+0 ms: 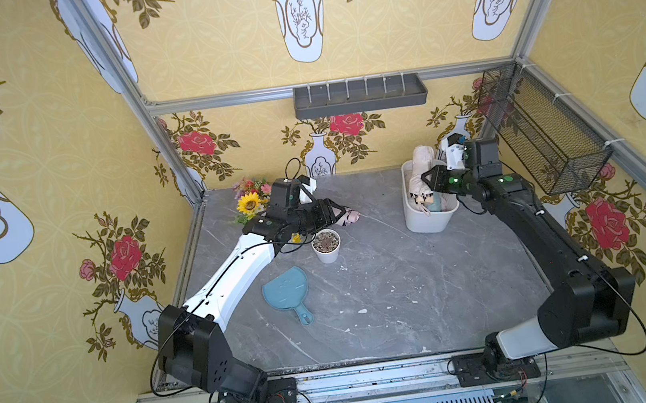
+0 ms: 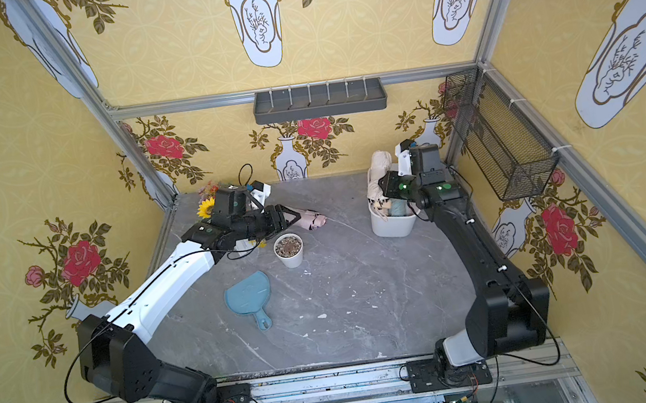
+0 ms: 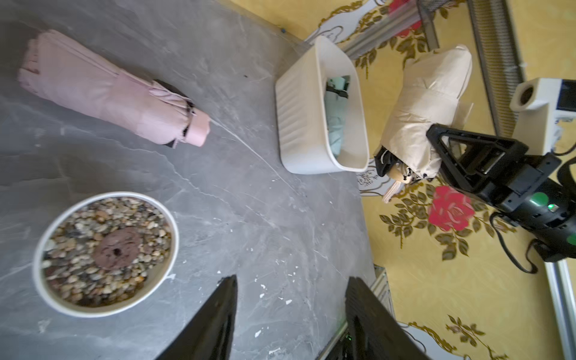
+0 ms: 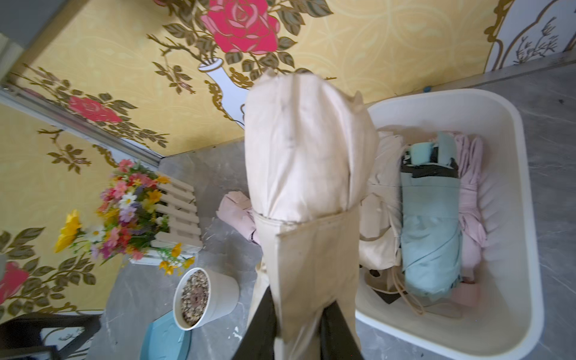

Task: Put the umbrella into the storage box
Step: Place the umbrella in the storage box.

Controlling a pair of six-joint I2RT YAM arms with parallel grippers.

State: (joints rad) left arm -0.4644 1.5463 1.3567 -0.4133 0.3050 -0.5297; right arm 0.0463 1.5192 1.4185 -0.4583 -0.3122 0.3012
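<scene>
Right wrist view: right gripper [image 4: 299, 311] clenched on the upright cream fabric umbrella [image 4: 305, 149] beside the smooth, round-cornered white storage box [image 4: 526, 218]. Empty left gripper [image 3: 290, 296] stands spread; pink pleated umbrella [image 3: 103, 90] lies on veined grey table [image 3: 249, 218].

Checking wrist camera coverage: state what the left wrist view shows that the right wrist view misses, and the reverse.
Left wrist only: both jaws of the left gripper, apart and empty. Right wrist only: the flower bouquet and a pink umbrella lying in the storage box. Both: the cream umbrella clamped in the right gripper, that box, the pebble pot.
</scene>
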